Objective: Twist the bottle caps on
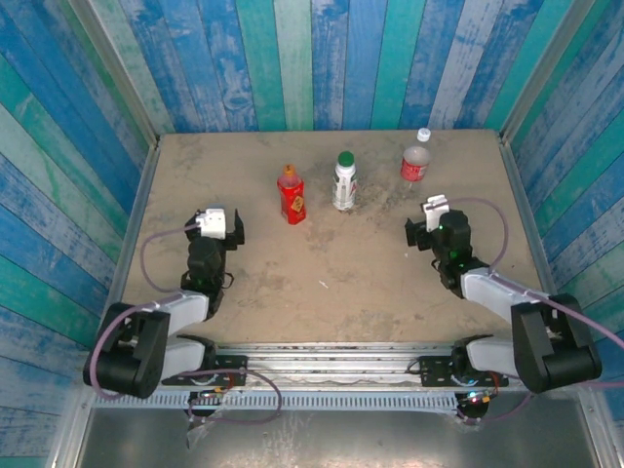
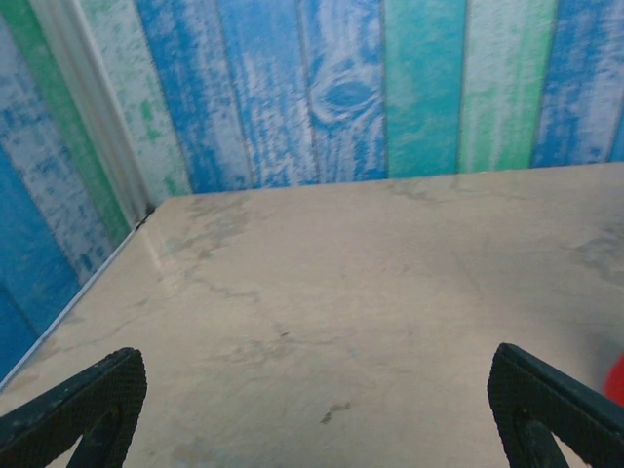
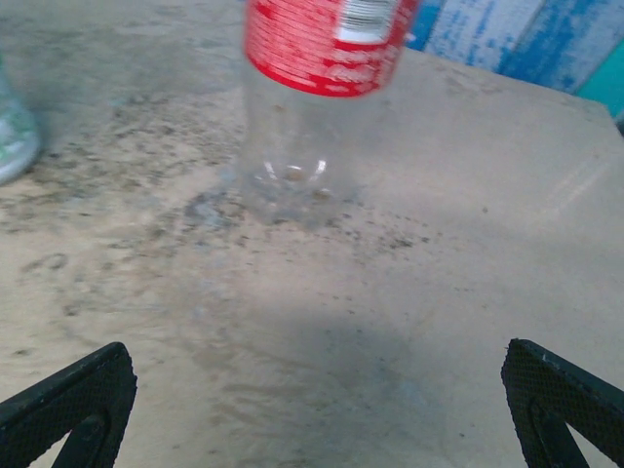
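Observation:
Three bottles stand in a row across the far half of the table. The red bottle (image 1: pixel 292 200) carries an orange cap (image 1: pixel 288 171). The white-labelled bottle (image 1: pixel 344 187) carries a dark green cap (image 1: pixel 345 157). A white cap (image 1: pixel 424 135) shows at the top of the clear red-labelled bottle (image 1: pixel 416 166); whether it sits on the neck I cannot tell. My right gripper (image 3: pixel 317 349) is open just short of this clear bottle (image 3: pixel 292 146), with nothing between its fingers. My left gripper (image 2: pixel 315 356) is open over bare table, left of the red bottle (image 2: pixel 616 380).
Blue and green striped walls (image 1: pixel 312 58) close the table on three sides. The white-labelled bottle's base (image 3: pixel 15 146) shows at the left edge of the right wrist view. The table (image 1: pixel 322 283) lies bare between the arms and the bottles.

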Tool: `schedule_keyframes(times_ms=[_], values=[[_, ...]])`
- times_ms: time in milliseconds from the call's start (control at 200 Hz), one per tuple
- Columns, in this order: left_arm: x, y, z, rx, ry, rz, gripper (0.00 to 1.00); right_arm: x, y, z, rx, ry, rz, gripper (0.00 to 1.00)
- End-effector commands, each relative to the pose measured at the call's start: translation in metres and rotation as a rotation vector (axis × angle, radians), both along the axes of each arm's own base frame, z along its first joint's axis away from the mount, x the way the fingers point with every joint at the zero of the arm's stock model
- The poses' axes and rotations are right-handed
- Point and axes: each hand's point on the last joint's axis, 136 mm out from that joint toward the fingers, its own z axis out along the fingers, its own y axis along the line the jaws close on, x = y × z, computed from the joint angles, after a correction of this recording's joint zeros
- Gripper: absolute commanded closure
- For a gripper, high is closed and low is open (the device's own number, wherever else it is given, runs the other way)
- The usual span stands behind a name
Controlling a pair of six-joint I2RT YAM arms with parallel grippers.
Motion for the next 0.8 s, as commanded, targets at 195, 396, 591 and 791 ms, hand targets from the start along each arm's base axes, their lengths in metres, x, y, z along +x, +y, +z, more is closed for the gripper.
schedule_keyframes(times_ms=[195, 396, 591, 791], values=[[0.023, 0.020, -0.021, -0.090, -0.013, 0.011, 0.06, 0.025, -0.028, -0.006, 0.116, -0.134, -0.063, 0.00], [0.035, 0.024, -0.029, -0.118, 0.054, 0.004, 0.06, 0.033, -0.035, -0.011, 0.124, -0.081, -0.096, 0.00], [0.035, 0.023, -0.029, -0.117, 0.059, 0.001, 0.06, 0.034, -0.035, -0.011, 0.123, -0.076, -0.093, 0.00], [0.035, 0.023, -0.030, -0.116, 0.061, 0.002, 0.06, 0.034, -0.034, -0.012, 0.121, -0.074, -0.091, 0.00]])
